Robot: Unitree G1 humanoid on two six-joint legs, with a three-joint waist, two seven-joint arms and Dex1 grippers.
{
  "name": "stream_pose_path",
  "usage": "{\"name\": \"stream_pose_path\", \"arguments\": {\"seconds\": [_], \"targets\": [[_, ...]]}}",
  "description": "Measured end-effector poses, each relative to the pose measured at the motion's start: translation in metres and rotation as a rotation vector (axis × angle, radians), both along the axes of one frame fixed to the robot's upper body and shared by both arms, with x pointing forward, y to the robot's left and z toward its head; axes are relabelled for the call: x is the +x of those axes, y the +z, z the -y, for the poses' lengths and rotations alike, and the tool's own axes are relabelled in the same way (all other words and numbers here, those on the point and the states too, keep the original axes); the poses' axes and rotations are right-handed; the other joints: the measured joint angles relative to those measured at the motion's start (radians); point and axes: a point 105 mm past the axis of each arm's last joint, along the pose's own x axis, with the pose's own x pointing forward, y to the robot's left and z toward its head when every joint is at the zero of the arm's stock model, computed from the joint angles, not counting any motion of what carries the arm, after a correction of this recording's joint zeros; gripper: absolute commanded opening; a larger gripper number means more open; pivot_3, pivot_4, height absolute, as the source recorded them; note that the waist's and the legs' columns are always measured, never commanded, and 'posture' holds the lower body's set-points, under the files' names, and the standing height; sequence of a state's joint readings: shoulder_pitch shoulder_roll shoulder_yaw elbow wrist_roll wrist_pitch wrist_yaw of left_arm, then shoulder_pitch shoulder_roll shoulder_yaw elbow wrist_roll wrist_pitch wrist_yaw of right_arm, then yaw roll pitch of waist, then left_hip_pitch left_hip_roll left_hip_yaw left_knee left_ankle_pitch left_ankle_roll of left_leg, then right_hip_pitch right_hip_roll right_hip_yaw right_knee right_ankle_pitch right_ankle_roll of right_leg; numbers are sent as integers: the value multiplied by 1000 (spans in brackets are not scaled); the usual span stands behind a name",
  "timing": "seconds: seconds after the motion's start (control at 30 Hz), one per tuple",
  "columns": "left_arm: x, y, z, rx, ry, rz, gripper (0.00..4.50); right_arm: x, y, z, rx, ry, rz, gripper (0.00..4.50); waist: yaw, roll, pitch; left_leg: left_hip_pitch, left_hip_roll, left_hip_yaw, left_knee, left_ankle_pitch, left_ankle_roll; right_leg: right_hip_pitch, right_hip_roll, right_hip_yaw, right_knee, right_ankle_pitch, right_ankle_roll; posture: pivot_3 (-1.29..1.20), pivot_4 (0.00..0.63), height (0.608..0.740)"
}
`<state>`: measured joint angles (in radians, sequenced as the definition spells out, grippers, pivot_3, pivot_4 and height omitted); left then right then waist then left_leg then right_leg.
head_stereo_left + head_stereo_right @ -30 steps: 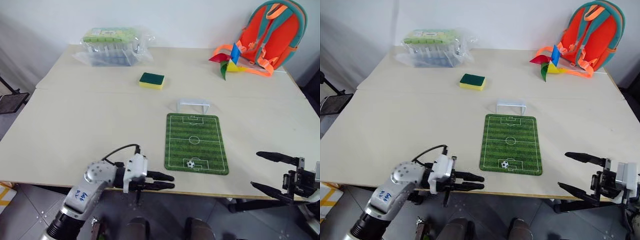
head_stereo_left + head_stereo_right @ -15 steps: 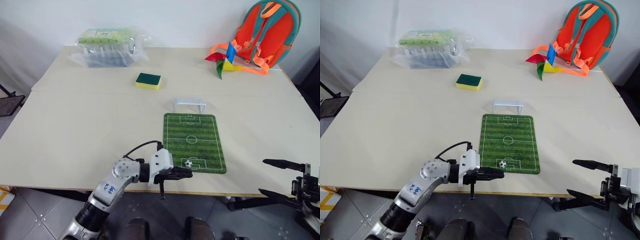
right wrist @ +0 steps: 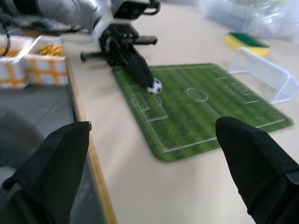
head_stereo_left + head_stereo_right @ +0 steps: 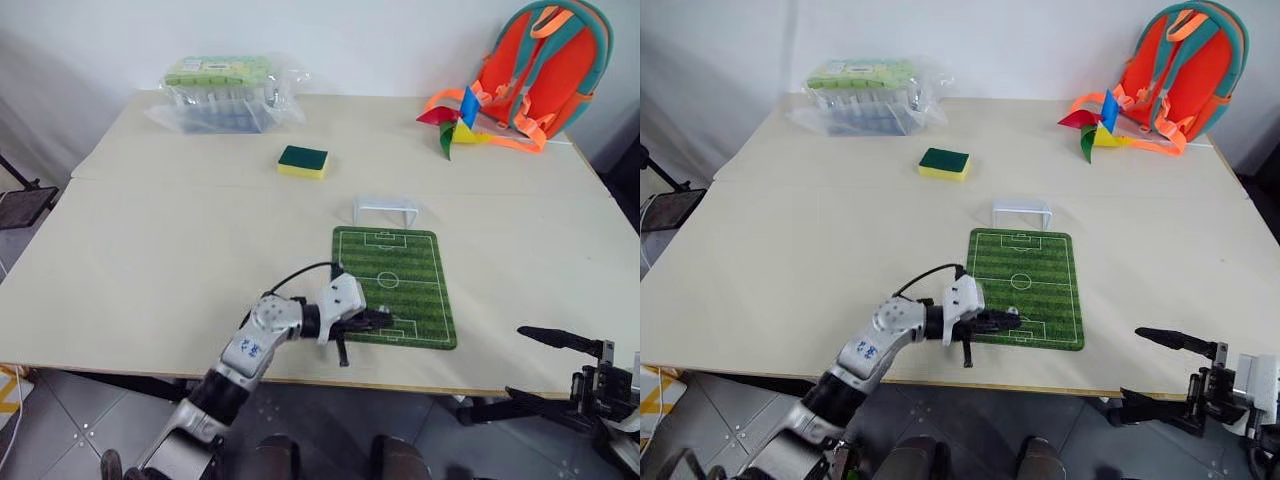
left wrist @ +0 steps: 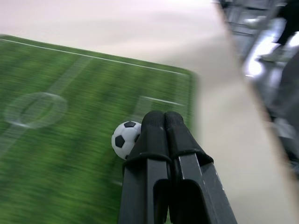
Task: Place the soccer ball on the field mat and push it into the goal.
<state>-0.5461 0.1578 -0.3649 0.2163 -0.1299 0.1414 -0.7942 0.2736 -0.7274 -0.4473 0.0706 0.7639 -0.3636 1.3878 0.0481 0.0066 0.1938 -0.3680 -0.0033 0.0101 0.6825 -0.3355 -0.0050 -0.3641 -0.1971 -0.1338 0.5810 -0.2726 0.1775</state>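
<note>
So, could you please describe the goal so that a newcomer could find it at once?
On the pale table, find the green field mat. At the mat's far short edge stands the goal, a low white netted frame, unlike the green-and-yellow sponge farther back.

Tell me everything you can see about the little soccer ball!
The soccer ball is tiny and round, white with black patches, and looks smooth and hard. It sits on the green field mat near the end closest to the robot, beside the white box lines. The closed black fingertips of the left gripper are right against its side. The white goal stands off the mat's far end, well away from the ball.
</note>
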Motion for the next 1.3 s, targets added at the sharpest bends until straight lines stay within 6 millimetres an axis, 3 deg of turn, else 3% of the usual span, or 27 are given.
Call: {"name": "stream_pose_path", "arguments": {"seconds": [0.17, 0.27, 0.37, 0.7, 0.9, 1.07, 1.3], "targets": [[42, 28, 4, -107, 156, 111, 36, 21, 18, 0, 172, -227, 114, 4500, 3, 0, 0, -2, 0, 1, -1, 0, 0, -3, 0, 0, 1, 0, 0, 0, 150, 740], [58, 41, -7, -157, 238, 168, 36, 26, 23, -2, 226, -295, 146, 4500, 2, 0, 0, -3, 0, 2, -2, 0, 0, -5, 0, 0, 1, 0, 0, 0, 150, 740], [59, 54, -29, -203, 236, 222, 36, 30, 22, -6, 257, -344, 170, 4500, -2, 0, 0, -3, 0, 3, -2, 0, 0, -7, 0, 2, 3, 0, 0, 0, 150, 740], [33, 61, -137, -133, 296, 296, 36, 43, 21, -10, 234, -294, 172, 4500, -23, 1, 0, -3, 0, 4, -1, 0, 0, -7, 0, 4, 5, 0, 0, 0, 150, 740], [1, 31, -231, 95, 464, 192, 36, 47, 18, 2, 194, -280, 157, 4500, -42, 1, -1, -2, 1, 6, -5, 0, 0, -10, 1, 6, 5, 0, -1, 0, 150, 740], [-23, 38, -257, 35, 574, 149, 36, 53, 18, 3, 197, -257, 164, 4500, -31, 1, -1, -1, 2, 6, -2, -1, 0, -10, 1, 7, 7, 0, -1, 0, 150, 740], [-42, 16, -270, -14, 694, 79, 36, 62, 15, 4, 186, -239, 170, 4500, -26, 1, -1, -1, 2, 7, -2, -1, -1, -10, 1, 8, 7, -1, -1, 0, 150, 740]]}}
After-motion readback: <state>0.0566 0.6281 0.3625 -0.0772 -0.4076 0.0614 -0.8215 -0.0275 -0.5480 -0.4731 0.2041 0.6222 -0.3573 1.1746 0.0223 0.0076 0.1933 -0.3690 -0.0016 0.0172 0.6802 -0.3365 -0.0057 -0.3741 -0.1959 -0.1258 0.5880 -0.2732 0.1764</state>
